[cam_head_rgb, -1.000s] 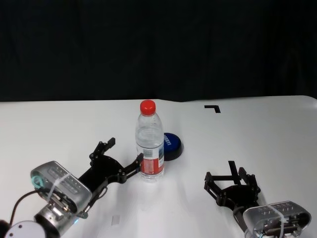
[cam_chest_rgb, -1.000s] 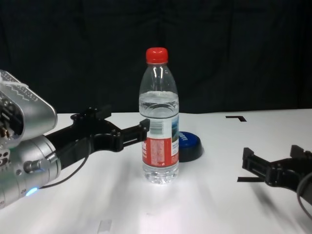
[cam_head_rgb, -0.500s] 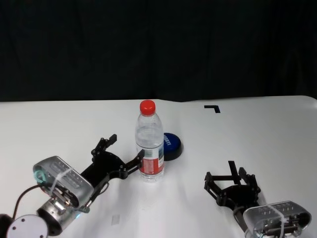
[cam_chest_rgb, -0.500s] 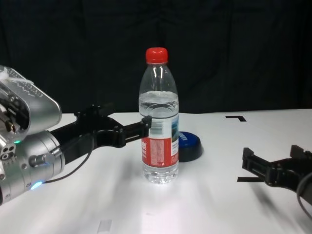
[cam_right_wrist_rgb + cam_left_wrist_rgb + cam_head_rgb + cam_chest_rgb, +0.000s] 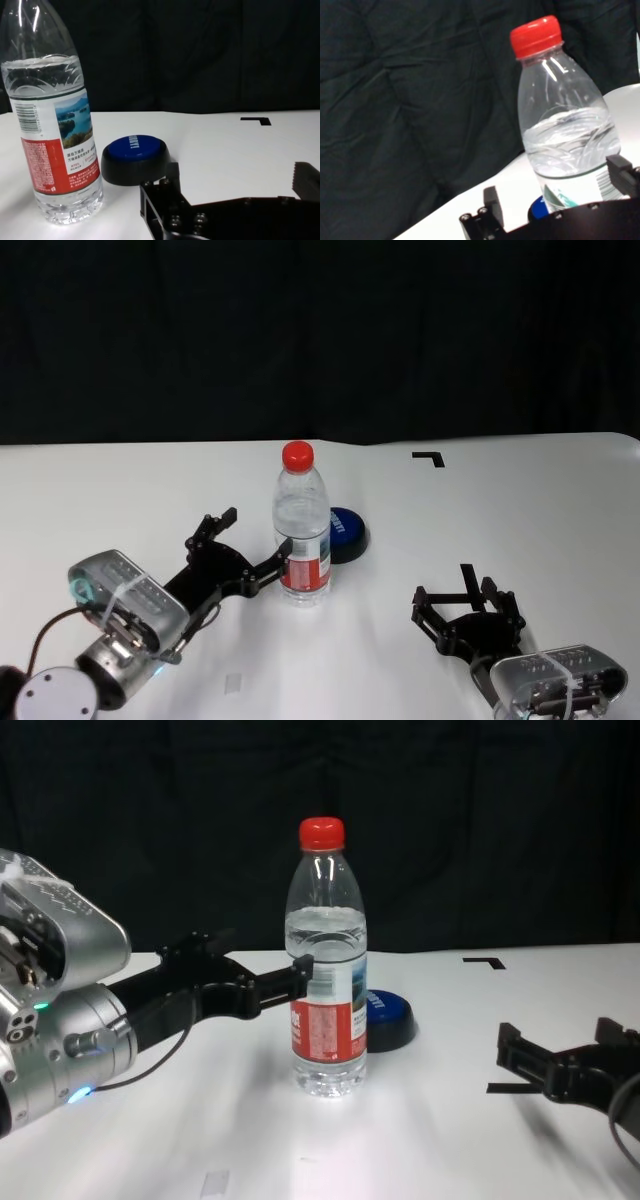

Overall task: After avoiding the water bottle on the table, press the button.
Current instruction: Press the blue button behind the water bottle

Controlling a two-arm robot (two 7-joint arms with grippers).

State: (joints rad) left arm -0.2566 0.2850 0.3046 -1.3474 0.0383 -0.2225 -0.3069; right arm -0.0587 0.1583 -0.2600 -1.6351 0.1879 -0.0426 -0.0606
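Observation:
The water bottle (image 5: 302, 530) stands upright at the middle of the white table (image 5: 120, 490); it is clear, with a red cap and a red label. The dark blue button (image 5: 347, 530) sits just behind it to the right. My left gripper (image 5: 255, 532) reaches in low from the left, open, with nothing held. One fingertip (image 5: 303, 963) lies against the bottle's left side at label height; I cannot tell if it touches. The left wrist view shows the bottle (image 5: 565, 130) close ahead and a sliver of the button (image 5: 537, 208). My right gripper (image 5: 455, 592) rests open at the near right, facing the button (image 5: 134, 152).
A black corner mark (image 5: 430, 457) sits at the table's far right, and a short black line (image 5: 467, 574) lies by the right gripper. A dark curtain (image 5: 320, 340) hangs behind the table's far edge.
My left gripper has moved only slightly, its fingertip still at about the same height on the label. The bottle, the button and the right arm have not moved.

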